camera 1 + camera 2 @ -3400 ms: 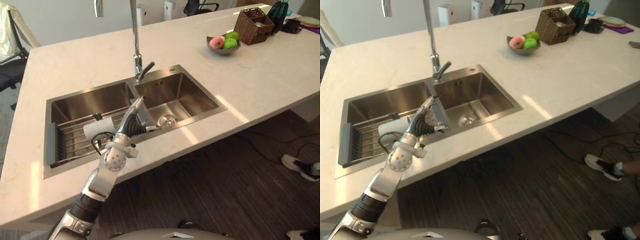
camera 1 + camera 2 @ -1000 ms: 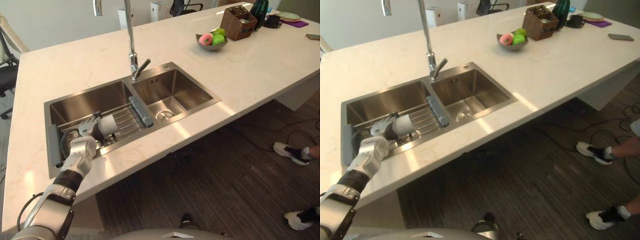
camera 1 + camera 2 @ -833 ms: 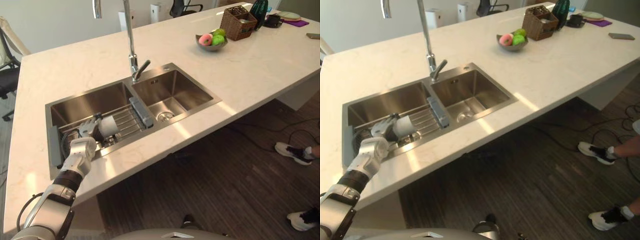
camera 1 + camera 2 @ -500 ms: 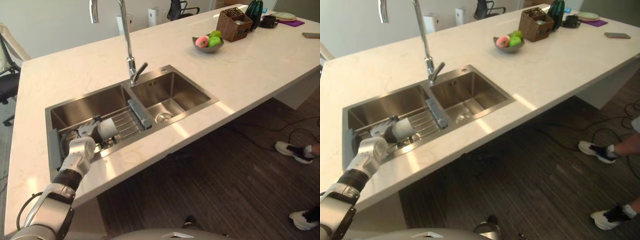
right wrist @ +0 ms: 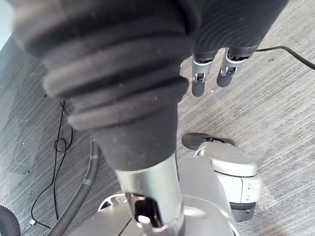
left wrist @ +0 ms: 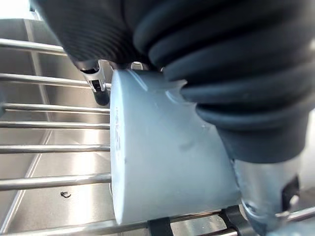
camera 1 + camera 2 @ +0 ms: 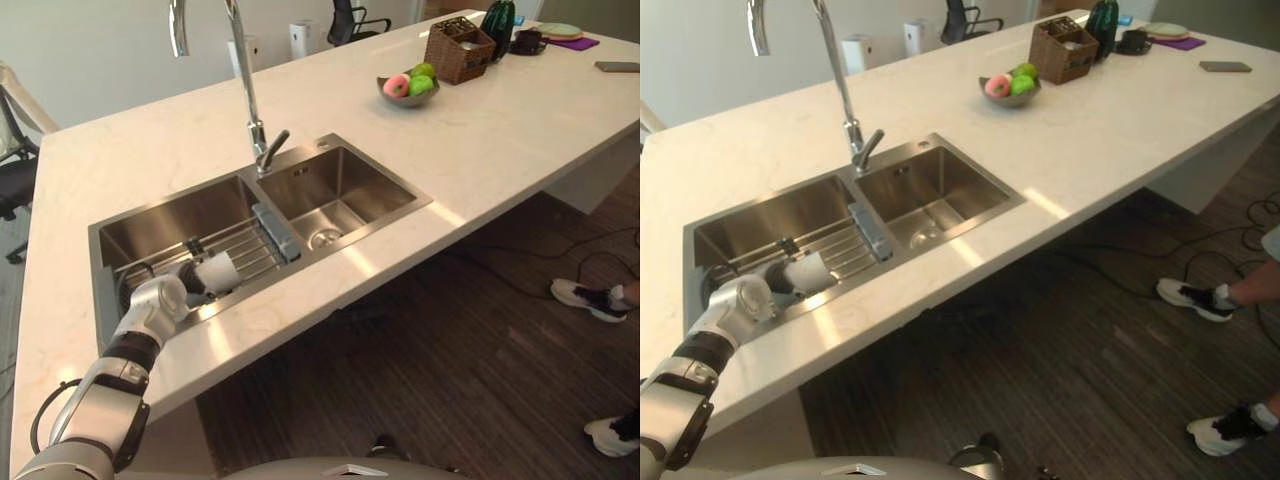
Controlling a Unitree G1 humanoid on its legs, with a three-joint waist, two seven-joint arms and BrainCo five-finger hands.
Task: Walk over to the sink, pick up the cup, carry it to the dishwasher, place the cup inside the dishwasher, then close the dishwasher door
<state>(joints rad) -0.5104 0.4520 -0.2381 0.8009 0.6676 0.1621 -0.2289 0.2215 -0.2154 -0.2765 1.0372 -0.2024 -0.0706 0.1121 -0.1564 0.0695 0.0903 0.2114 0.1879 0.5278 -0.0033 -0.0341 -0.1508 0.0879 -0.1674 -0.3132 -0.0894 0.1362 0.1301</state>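
Note:
A white cup (image 7: 217,272) lies on its side over the wire rack (image 7: 250,245) in the left basin of the steel sink (image 7: 340,190). My left hand (image 7: 160,298) reaches in from the near rim and is shut on the cup. In the left wrist view the cup (image 6: 162,167) sits between a fingertip (image 6: 100,93) on its far side and the thumb (image 6: 266,196) on its near side, with the rack's rods behind it. Whether the cup rests on the rack or is lifted off it I cannot tell. My right hand (image 5: 206,73) hangs over the floor with relaxed fingers, holding nothing.
A tall faucet (image 7: 245,90) stands behind the divider between the basins. On the pale counter (image 7: 480,130) further off are a fruit bowl (image 7: 405,88) and a wicker basket (image 7: 459,48). A person's shoe (image 7: 585,297) shows on the dark floor at the right.
My left hand went from over the sink's divider to the cup and closed round it. In the last second the cup has come slightly toward the near rim. The camera has shifted.

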